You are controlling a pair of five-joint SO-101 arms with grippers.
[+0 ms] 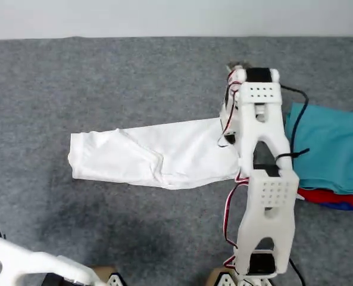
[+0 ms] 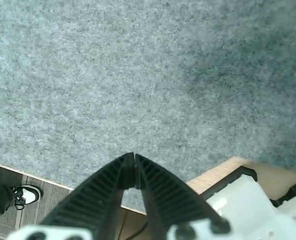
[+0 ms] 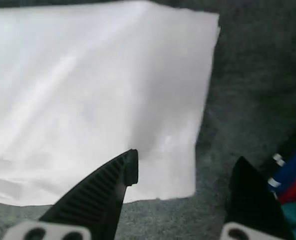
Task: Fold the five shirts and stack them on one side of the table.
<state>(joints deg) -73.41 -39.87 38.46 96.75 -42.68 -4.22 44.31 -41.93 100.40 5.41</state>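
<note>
Two arms work at one counter: the left arm and the right arm. Each carries one end effector. The left end effector has its fingers pressed together, and the right end effector has its fingers spread.

Five shirts can be counted. One white shirt lies singly, under and beside the right end effector. Four more make one pile just beyond it, on the far side from the white one: one teal shirt, one red shirt, one blue shirt and one black shirt.

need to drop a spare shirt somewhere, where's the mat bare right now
Bare grey mat lies beyond the white shirt, to its left, and on its near side. The right side is crowded: the right arm reaches out beside the shirt stack.
</note>
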